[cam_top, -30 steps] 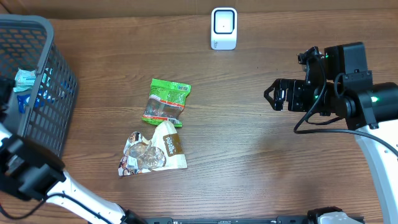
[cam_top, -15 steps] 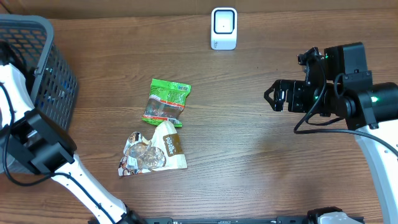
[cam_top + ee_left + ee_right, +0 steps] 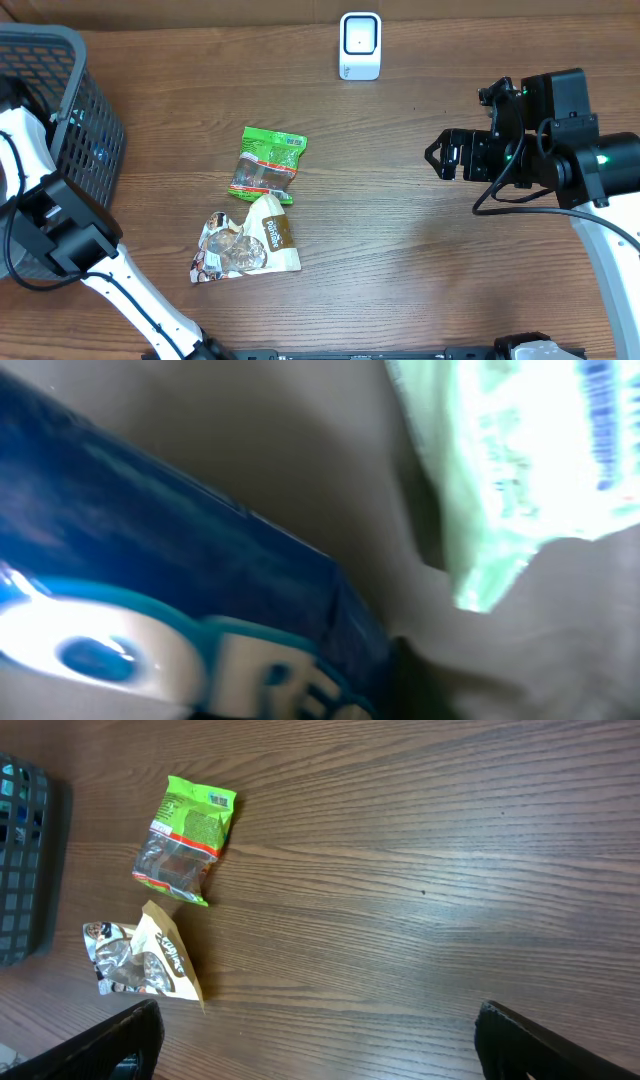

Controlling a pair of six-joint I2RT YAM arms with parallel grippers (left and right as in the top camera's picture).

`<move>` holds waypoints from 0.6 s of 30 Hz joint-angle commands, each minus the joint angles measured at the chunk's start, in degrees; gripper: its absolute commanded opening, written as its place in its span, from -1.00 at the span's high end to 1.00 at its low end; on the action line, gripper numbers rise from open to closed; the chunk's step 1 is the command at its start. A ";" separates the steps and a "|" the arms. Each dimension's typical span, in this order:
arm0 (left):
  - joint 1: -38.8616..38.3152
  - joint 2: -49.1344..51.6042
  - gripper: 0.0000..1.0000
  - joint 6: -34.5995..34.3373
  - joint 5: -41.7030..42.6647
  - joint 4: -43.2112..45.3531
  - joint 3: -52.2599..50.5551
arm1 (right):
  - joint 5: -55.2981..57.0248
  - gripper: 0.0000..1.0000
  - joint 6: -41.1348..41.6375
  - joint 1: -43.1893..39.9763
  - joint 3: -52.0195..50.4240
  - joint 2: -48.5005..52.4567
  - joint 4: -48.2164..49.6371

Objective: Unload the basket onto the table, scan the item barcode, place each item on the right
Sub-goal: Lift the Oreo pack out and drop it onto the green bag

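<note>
With its jaw state not discernible, the left tool is sitting deep inside the basket (image 3: pixel 70 80), the blue packet (image 3: pixel 150 590) lying directly before it for pickup, while the right tool (image 3: pixel 432 157) is hovering wide open and empty over the surface (image 3: pixel 400 260), leaving the scanner (image 3: pixel 360 45) unobstructed.

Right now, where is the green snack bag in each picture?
Overhead: the green snack bag lies a little left of centre.
Left wrist: not in it.
Right wrist: the green snack bag is in the upper left.
Shared landmark: the brown-and-white bag lies right beside it in both of those views.
</note>
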 commanded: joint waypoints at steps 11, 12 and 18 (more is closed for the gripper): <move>1.20 -9.07 0.92 4.44 6.43 -15.17 18.18 | -0.31 -1.00 -0.20 0.22 1.44 -0.13 0.57; 1.18 -10.84 0.92 4.46 6.43 -16.26 19.74 | -0.31 -1.00 -0.20 0.22 1.46 -0.13 0.68; 0.52 -24.55 0.92 7.80 6.45 -17.33 23.15 | -0.31 -1.00 -0.17 0.22 1.44 -0.13 0.70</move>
